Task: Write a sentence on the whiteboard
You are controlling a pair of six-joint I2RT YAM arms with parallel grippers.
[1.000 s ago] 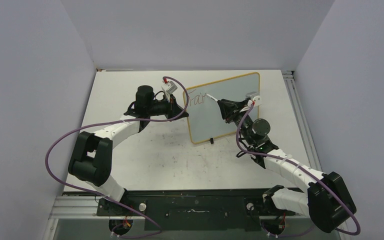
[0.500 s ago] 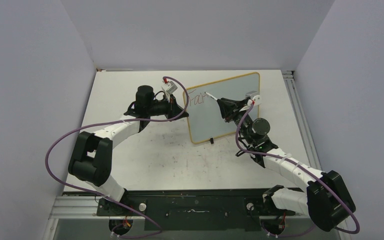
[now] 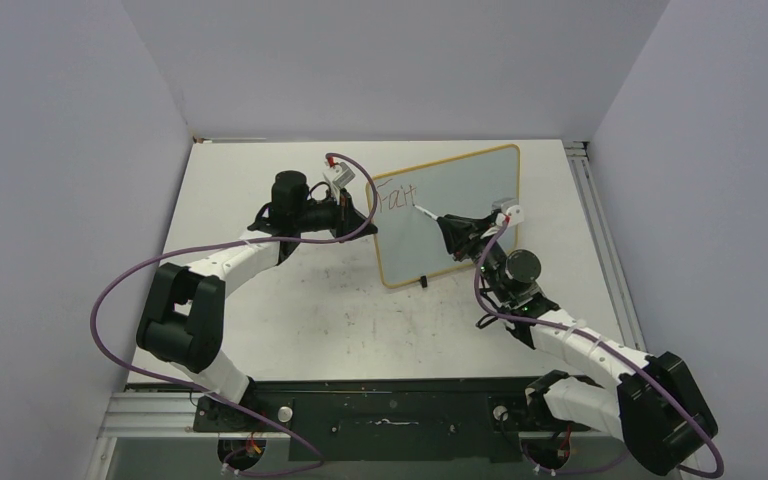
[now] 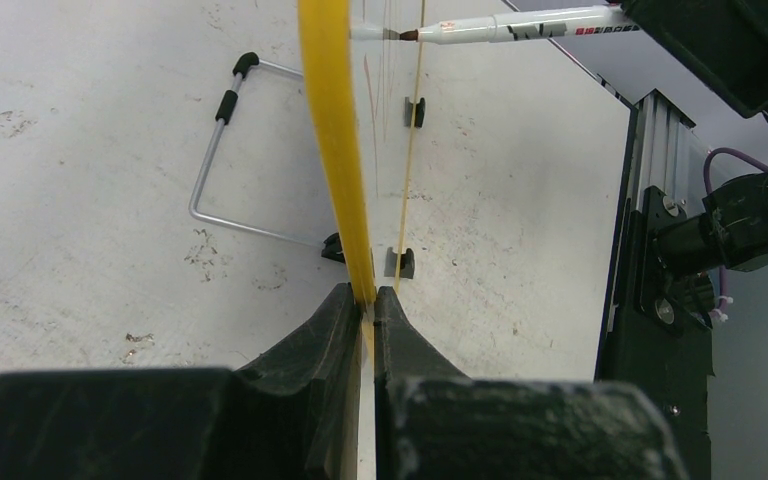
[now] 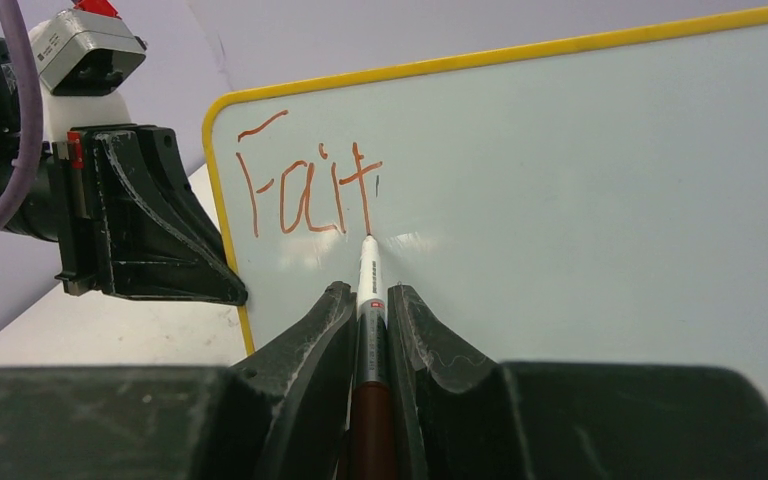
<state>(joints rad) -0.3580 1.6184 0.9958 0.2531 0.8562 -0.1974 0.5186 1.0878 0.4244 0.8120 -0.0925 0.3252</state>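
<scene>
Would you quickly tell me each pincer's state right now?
The left pincer is shut on the whiteboard at its edge.
The right pincer is shut on the marker.

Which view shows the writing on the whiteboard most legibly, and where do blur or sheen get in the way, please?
Right wrist: the sentence, reading "Fait", is sharp on the whiteboard, with faint sheen by the marker tip; the right gripper looks slightly soft. Top external: even light, letters small but readable. Left wrist: board edge-on, its yellow frame blurred, writing unreadable.
</scene>
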